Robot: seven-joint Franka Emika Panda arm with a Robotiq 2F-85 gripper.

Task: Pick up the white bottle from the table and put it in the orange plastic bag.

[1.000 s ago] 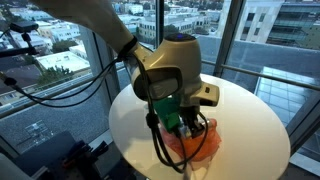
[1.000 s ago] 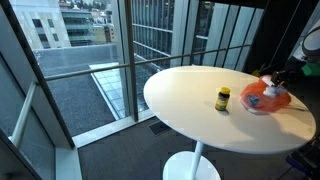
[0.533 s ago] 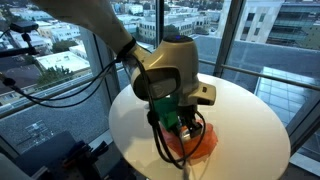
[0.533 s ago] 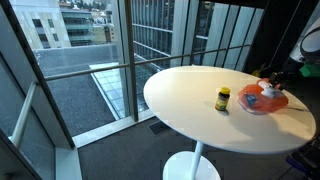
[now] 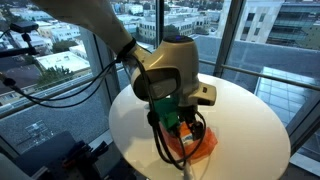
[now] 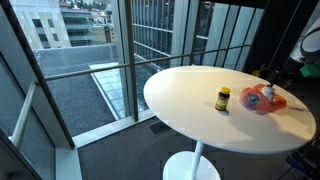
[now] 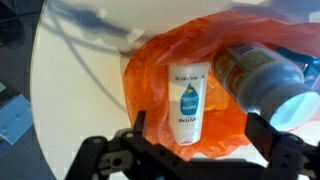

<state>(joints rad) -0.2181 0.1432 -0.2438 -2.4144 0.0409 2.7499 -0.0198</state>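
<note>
In the wrist view the white bottle (image 7: 187,100) with a blue label lies flat on the orange plastic bag (image 7: 150,75), its cap end toward the gripper. My gripper (image 7: 198,132) stands open just above it, one dark finger (image 7: 136,127) on each side, touching neither bottle nor bag. In the first exterior view the orange bag (image 5: 197,145) (image 6: 263,100) lies on the round white table (image 5: 240,120), with the gripper (image 5: 178,124) right over it; the bottle shows between the fingers in that view.
A small jar with a yellow lid (image 6: 223,98) stands on the table (image 6: 190,100) beside the bag. A blurred bottle-like object (image 7: 262,75) shows at the wrist view's upper right. Windows and a railing surround the table; cables hang off the arm.
The jaws have opened wide and let go of the white bottle. The orange bag has sunk flatter onto the table. The arm has barely moved.
</note>
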